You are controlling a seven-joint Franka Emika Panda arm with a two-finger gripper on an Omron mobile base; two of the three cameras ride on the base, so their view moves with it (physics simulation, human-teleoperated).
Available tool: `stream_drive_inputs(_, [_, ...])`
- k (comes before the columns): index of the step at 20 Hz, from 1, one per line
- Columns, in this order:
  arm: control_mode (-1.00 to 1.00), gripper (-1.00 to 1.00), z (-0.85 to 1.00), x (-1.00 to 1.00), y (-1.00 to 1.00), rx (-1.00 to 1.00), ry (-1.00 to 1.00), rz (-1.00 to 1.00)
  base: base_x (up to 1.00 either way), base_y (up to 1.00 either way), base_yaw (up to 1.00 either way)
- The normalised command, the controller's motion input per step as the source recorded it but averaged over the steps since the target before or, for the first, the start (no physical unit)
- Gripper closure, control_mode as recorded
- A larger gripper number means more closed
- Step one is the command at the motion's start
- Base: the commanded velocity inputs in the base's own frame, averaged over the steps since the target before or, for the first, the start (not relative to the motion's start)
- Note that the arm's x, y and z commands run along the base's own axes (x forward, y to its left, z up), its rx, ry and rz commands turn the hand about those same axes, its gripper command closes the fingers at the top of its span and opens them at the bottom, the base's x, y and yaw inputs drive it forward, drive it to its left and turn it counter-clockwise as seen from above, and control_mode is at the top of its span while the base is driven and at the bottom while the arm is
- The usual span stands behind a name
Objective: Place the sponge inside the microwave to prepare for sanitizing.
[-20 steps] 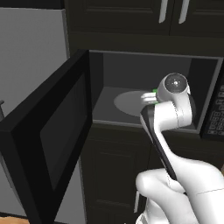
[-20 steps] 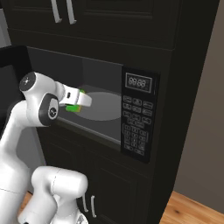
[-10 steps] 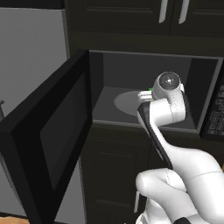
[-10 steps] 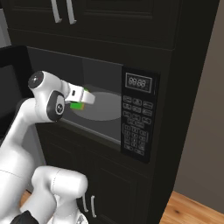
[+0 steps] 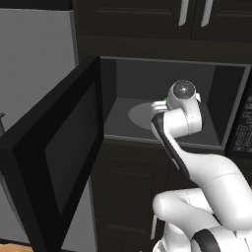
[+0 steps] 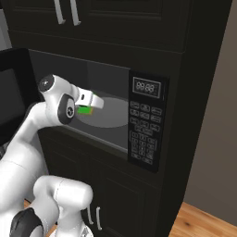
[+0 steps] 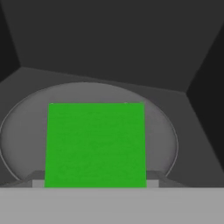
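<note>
Jaws clamped on green sponge (image 7: 95, 144) above turntable (image 7: 166, 135) inside open microwave (image 6: 148, 120)

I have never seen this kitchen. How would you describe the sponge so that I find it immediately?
Look at the black built-in microwave, whose door stands open to the left. Inside its grey cavity lies a round pale turntable, and the robot's gripper reaches in above it. The sponge is the flat bright green rectangle at the gripper, the only vivid colour among grey and black.
</note>
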Motion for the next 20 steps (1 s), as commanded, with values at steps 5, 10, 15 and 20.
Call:
stream_drive_inputs(5, [-1.00, 1.00, -0.22, 0.09, -0.07, 0.02, 0.02, 0.00, 0.00, 0.00, 0.00])
stream_drive_inputs(10, [-1.00, 1.00, -0.03, 0.32, -0.17, 0.01, 0.00, 0.01, 0.00, 0.00, 0.00])
stream_drive_inputs(15, [-1.00, 1.00, -0.06, 0.26, -0.12, 0.00, 0.00, 0.00, 0.00, 0.00, 0.00])
stream_drive_inputs(20, [-1.00, 1.00, -0.14, 0.03, 0.00, 0.02, 0.01, 0.00, 0.00, 0.00, 0.00])
